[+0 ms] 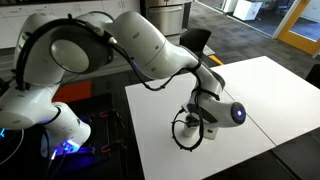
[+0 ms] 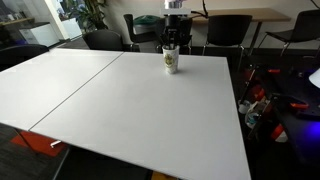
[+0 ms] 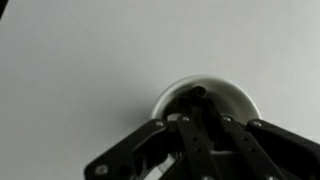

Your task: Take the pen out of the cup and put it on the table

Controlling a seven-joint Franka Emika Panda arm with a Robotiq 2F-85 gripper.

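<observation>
The whitish cup (image 2: 171, 64) stands upright on the white table (image 2: 120, 105) near its far edge. In the wrist view the cup's rim (image 3: 243, 103) shows as a white ring around a dark interior. The dark pen's tip (image 3: 197, 92) sticks up inside it. My gripper (image 3: 200, 112) points down at a slant with its fingertips inside the cup mouth, closed together around the pen. In an exterior view the gripper (image 2: 172, 42) sits right on top of the cup. In an exterior view the gripper (image 1: 197, 118) and arm hide part of the cup.
A black looped cable (image 1: 183, 136) hangs beside the gripper. A thin dark seam (image 2: 75, 85) divides the tabletop. Office chairs (image 2: 228, 30) stand behind the table's far edge. The robot base with blue lights (image 1: 62, 140) is beside the table.
</observation>
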